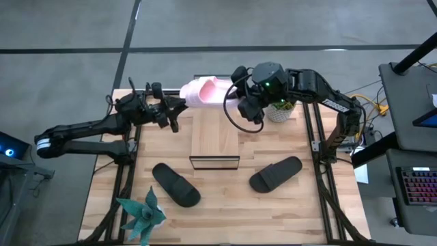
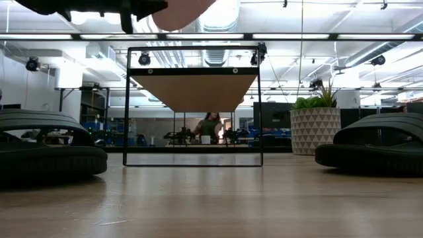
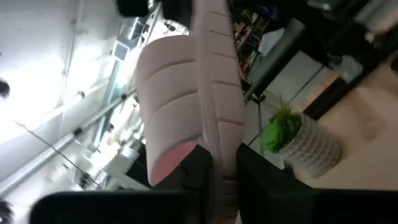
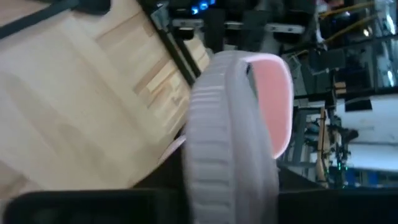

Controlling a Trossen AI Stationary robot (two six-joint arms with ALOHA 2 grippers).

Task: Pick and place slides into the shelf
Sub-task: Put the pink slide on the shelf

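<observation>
So both arms have a pale pink slide each, held up in the air at the far edge of the table, above the back part of the shelf [image 1: 214, 139]. The left gripper [image 1: 179, 104] is clamped on the sole edge of the left pink slide [image 1: 193, 93]. In the left wrist view that slide [image 3: 186, 106] stands on edge between the dark fingers [image 3: 198, 168], ridged strap bulging out, smooth pink footbed underneath. The right gripper [image 1: 235, 96] pinches the right pink slide [image 1: 220, 91]; the right wrist view shows its ribbed strap [image 4: 224, 130] arching over a brighter pink footbed. From above, the two pinks sit side by side, touching or nearly so.

The two matte black slides lie flat on the table in front of the shelf, one on the left [image 1: 176, 184], one on the right [image 1: 275, 173], well apart. A white potted plant [image 1: 280, 109] stands just under the right arm.
</observation>
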